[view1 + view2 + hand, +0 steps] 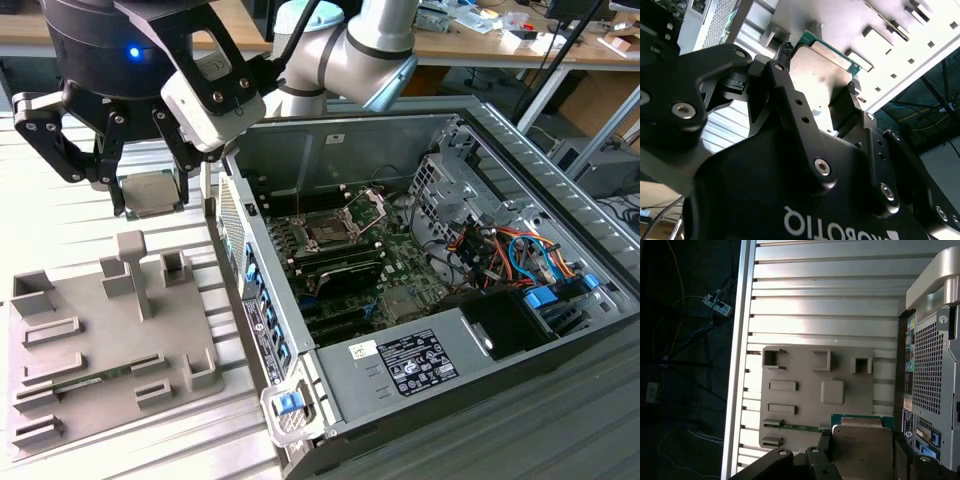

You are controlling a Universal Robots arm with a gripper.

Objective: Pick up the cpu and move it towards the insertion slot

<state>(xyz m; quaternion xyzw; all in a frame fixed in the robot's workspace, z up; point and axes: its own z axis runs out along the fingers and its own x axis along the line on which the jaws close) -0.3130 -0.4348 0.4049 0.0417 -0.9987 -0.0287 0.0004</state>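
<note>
The cpu (152, 193), a flat square chip with a silvery top and green rim, hangs in the air above the slatted table, to the exterior view's left of the open computer case. My gripper (146, 198) is shut on it, one black finger on each side. Both wrist views show the cpu (821, 67) (861, 446) clamped between the fingers (784, 51) (824, 441). The insertion slot (325, 233) lies on the green board inside the case, its metal load plate (366, 205) hinged up. It lies well to the exterior view's right of the gripper and lower.
Below the gripper lies a grey plastic tray (95, 335) (805, 367) with raised recesses and a green memory stick (100, 378) (799, 427). The case's upright wall (232, 215) stands between gripper and socket. Drive cage and cables (500, 250) fill the case's far side.
</note>
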